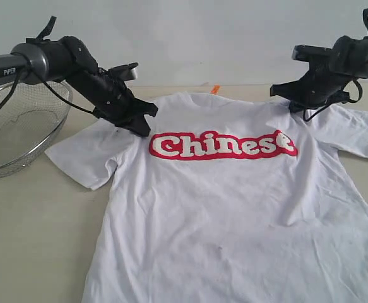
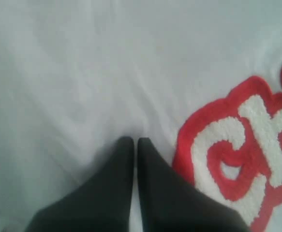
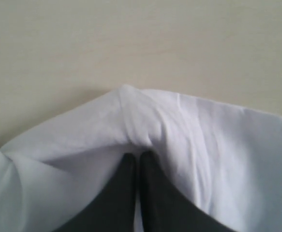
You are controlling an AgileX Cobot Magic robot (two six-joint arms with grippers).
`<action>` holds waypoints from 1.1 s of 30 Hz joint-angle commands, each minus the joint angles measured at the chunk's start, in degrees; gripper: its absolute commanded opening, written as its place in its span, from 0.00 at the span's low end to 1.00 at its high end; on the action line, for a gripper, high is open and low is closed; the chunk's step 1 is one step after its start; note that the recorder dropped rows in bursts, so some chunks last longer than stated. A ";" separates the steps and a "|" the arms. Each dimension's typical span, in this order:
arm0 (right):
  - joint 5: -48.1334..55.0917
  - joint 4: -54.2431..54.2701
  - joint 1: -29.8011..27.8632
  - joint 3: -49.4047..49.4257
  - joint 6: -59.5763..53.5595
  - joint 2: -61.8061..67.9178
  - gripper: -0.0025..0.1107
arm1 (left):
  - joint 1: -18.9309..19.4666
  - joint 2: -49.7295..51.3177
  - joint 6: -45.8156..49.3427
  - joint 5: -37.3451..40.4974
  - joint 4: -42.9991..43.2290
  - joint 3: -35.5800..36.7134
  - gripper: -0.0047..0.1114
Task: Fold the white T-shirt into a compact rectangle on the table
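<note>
Pale beige tabletop runs back to a plain white wall. The white T-shirt lies spread face up on it, neck toward the wall and hem past the near edge of the exterior view, with a wire mesh basket near the sleeve on the left arm's side. The left arm has its jaws together, tips down on the shoulder just beside the "C" of the red lettering; whether any cloth is caught between them I cannot tell. The right arm has its jaws together at the opposite shoulder edge, where the fabric rises in a small peak against the tips and looks nipped. I judge the shirt to be light, thin, limp cotton. It would sag from any held point, wrinkle easily and drag a little on the matte surface, but it is not fragile. The plush lettering looks thicker and would likely resist a crease. The best holds are probably matched points at the shoulder seams or hem corners, pinching both layers so the back comes along.
</note>
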 commanded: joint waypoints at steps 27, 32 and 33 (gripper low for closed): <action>0.71 3.66 -4.96 -0.78 2.81 -3.73 0.02 | 2.98 -3.18 0.86 0.13 -2.09 -0.21 0.08; 2.07 3.94 -5.73 -0.78 2.81 -8.74 0.02 | 3.18 -6.95 0.72 4.44 -2.09 -0.21 0.08; 3.15 3.94 -6.19 -0.78 2.89 -9.71 0.02 | 3.18 -7.60 0.72 6.13 -2.09 -0.21 0.08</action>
